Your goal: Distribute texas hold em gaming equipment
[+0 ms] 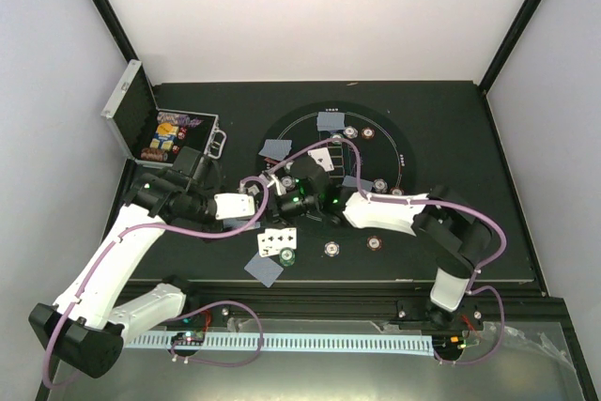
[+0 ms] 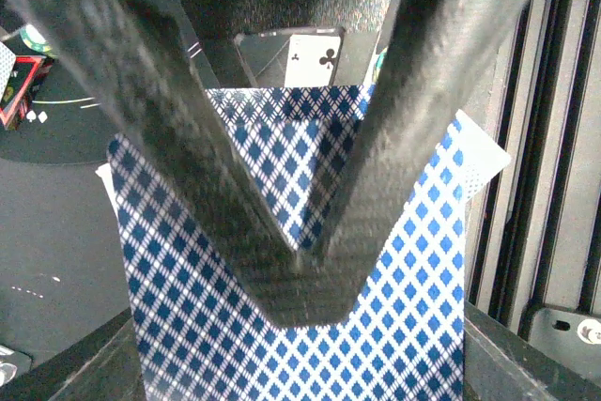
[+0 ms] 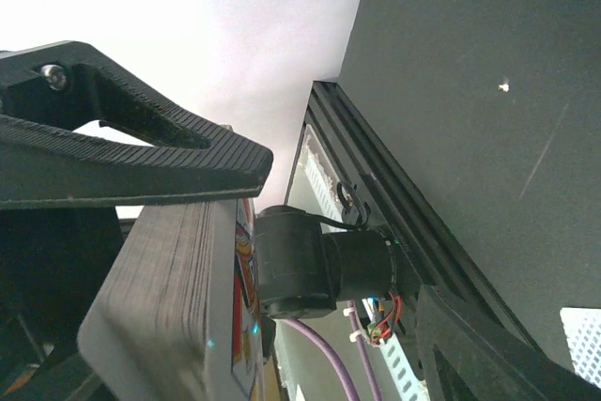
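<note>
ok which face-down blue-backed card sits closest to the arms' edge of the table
The tilted blue-backed playing card right by the two face-up white cards; every other face-down card lies farther back, near the round black mat.

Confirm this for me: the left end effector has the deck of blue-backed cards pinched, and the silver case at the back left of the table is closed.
Not quite. The silver case is open, not closed, as the top external view shows. The rest stands: the left end effector is shut on the deck of blue-backed cards.
</note>
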